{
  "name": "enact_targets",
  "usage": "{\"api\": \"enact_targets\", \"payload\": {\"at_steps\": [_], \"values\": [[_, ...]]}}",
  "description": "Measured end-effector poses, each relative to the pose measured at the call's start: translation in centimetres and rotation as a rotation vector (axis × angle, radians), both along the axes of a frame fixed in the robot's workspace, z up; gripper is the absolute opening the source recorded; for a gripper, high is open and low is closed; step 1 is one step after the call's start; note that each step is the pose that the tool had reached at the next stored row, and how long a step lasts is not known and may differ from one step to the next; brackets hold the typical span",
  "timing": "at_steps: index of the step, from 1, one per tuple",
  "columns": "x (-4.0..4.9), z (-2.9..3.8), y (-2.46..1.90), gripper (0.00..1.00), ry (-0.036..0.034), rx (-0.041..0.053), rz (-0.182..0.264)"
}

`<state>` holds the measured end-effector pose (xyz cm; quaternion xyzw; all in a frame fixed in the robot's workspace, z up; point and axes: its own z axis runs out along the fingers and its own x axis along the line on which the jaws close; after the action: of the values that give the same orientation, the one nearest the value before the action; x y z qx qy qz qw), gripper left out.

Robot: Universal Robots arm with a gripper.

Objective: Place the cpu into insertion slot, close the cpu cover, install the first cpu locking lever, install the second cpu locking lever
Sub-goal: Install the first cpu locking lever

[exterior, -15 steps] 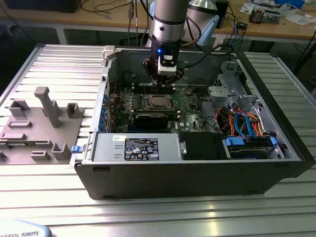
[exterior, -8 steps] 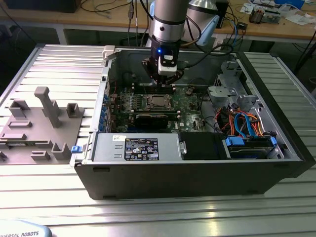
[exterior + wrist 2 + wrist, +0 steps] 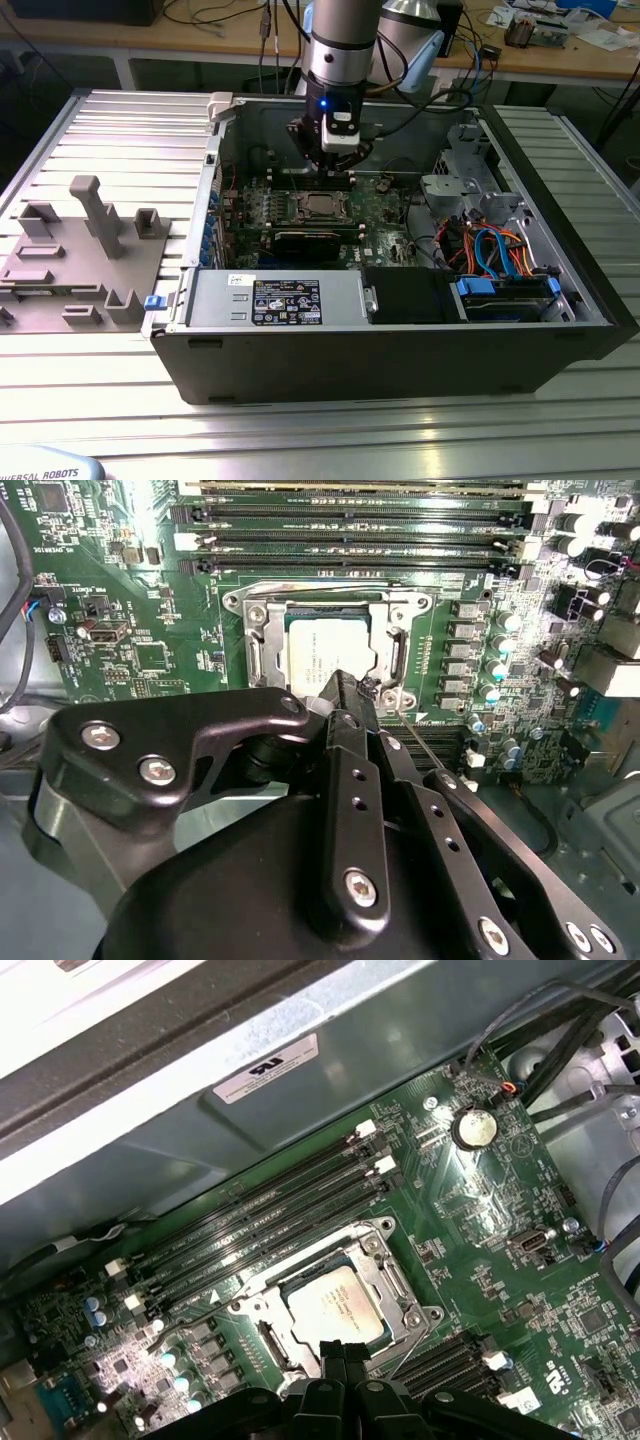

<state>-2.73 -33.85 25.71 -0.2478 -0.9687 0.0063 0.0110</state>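
Exterior view is showing the computer case (image 3: 400,350) lying on its side with its open face up, which I take to be so the arm can be coming straight down onto the board. The gripper (image 3: 335,172) is hanging just at 12 o'clock of the insertion slot (image 3: 298,206), where the cpu (image 3: 322,205) is sitting flat. In the second wrist view the 2 fingers (image 3: 352,780) are pinched together with nothing visible between them. Their slim tip is hanging clear of the cpu cover (image 3: 258,652). I am guessing they are held narrow for pushing on a small part, not for carrying anything. The cover is lying down around the chip, whose metal top is showing through the opening. A thin metal rod (image 3: 425,745), probably 1 locking lever, is running just beside the socket; whether it is latched I cannot tell. The power-supply box (image 3: 275,300) is sitting at 6 o'clock of the socket. Everything is resting on a ribbed aluminium table (image 3: 400,440), with a grey fixture plate (image 3: 80,270) lying at 9 o'clock of the case, on the exterior view's left. A wooden bench (image 3: 200,40) strewn with cables is standing at 12 o'clock.
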Motion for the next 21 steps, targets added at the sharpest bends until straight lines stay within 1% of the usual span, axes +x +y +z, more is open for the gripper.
{"api": "enact_targets", "payload": {"at_steps": [21], "values": [[0.00, 0.00, 0.00, 0.11, 0.0000, 0.0000, 0.061]]}}
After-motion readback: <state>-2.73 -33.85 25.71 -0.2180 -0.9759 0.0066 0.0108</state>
